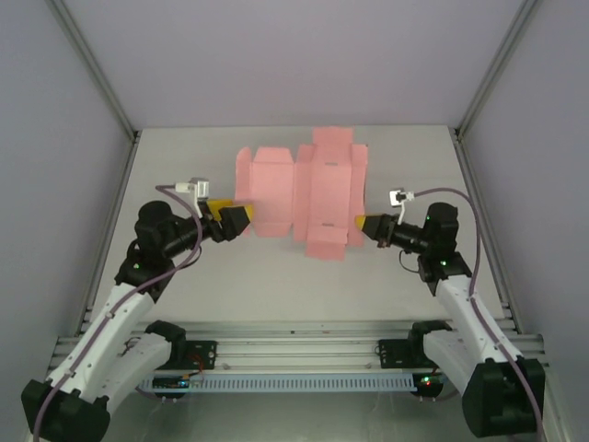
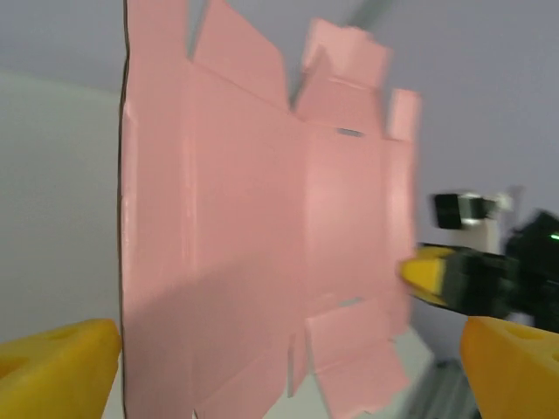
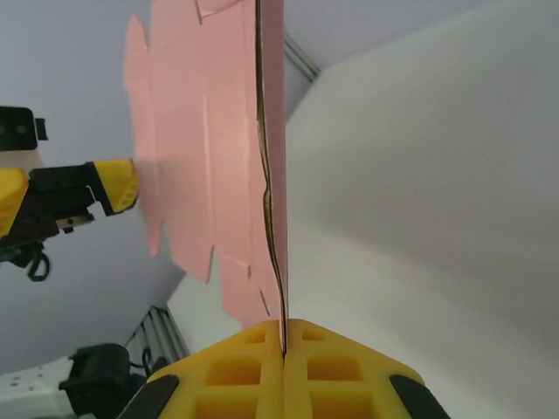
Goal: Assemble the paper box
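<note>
Two grippers flank the paper box (image 1: 304, 189), one at each end of it.

1. Condition of the workpiece. The paper box is a flat die-cut sheet of pink card. Its panels, flaps and tabs are spread out in one plane, so it forms no compartment and holds no contents. It sits over the middle of the table (image 1: 276, 285). Whether it rests fully on the surface or is raised slightly cannot be told.

2. Right gripper (image 3: 284, 349). The jaws are clenched on the sheet's edge. In the right wrist view the card's thin edge enters the seam between the two yellow fingers (image 3: 236, 371) and runs straight ahead from the fingertips. The pink face spreads to one side of that line and bare table lies on the other.

3. Left gripper (image 2: 279, 375). The jaws are released and stand wide apart. In the left wrist view one yellow finger (image 2: 52, 367) sits at each lower corner. The sheet's face spans the gap ahead of them, with one long edge just beside the left-hand finger. Contact with the card cannot be confirmed.

4. Relative position. Beyond the far end of the sheet, straight ahead of the left gripper, the right gripper's yellow tip meets the card's edge.
</note>
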You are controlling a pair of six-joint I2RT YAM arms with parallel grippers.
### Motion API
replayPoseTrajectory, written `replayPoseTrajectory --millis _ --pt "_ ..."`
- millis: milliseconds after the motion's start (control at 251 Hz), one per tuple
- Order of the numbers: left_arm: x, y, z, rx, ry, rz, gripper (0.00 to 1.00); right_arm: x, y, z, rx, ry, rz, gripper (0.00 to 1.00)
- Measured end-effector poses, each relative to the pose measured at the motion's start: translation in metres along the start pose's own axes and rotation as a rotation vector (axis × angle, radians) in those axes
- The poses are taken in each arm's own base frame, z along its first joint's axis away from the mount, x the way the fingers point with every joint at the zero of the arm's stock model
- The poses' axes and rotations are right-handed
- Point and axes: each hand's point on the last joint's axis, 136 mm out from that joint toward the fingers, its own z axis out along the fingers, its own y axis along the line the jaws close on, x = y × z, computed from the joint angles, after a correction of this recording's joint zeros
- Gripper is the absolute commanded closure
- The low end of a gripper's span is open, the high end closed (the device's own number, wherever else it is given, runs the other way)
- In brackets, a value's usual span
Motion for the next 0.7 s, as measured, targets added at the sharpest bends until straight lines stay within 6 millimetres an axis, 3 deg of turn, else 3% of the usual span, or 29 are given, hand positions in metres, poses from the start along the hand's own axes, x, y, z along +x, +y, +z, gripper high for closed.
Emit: replayPoseTrajectory --millis 168,307,451,583,698 --pt "0.031 0.070 0.004 -0.322 0.090 -0.085 0.00 0.044 -0.055 0.013 0.145 0.136 0.147 1.00" --pt "0.051 0.100 0.008 -0.461 0.188 -0.108 0.00 0.068 -0.080 0.016 0.264 0.238 0.167 1.00" --pt "0.051 0.106 0.011 -0.489 0.212 -0.106 0.00 0.054 -0.082 0.027 0.363 0.307 0.006 1.00" --pt "0.045 0.103 0.012 -0.484 0.206 -0.091 0.00 0.028 -0.065 0.048 0.465 0.384 -0.363 1.00" --pt "0.043 0.104 0.011 -0.493 0.200 -0.081 0.00 0.023 -0.058 0.065 0.531 0.478 -0.706 1.00"
